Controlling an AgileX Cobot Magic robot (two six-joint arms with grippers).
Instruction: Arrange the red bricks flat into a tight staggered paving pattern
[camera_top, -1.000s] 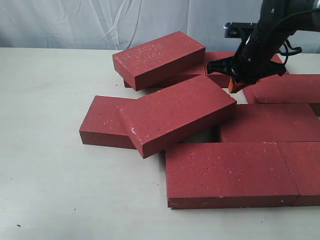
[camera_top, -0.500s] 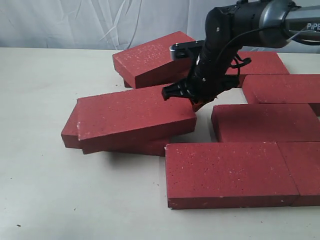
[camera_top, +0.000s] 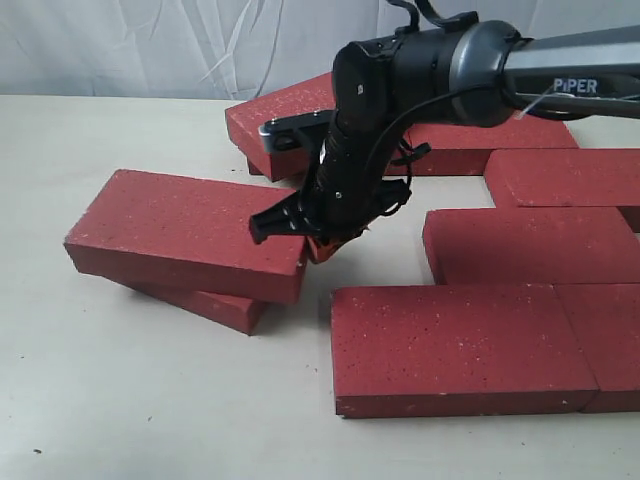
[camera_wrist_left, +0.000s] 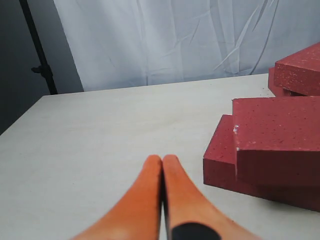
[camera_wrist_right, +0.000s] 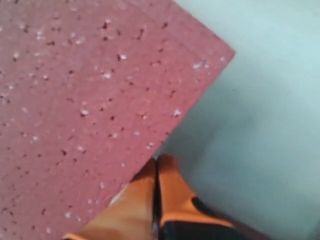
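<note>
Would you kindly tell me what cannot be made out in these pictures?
Exterior view: the lower brick is mostly hidden under the upper brick.
Exterior view: the front right brick is cut off by the frame edge.
Right wrist view: the blurred brick beside the right gripper is only partly visible.

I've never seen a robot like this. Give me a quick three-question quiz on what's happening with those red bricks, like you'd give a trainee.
1. True or false: the right claw is shut.
2. The leftmost upper brick rests on: A) a wooden crate; B) a lower brick; C) a blue tray.
3. What does the left claw hold?
Key: 1 true; 2 B; 3 nothing, it is shut and empty.
</note>
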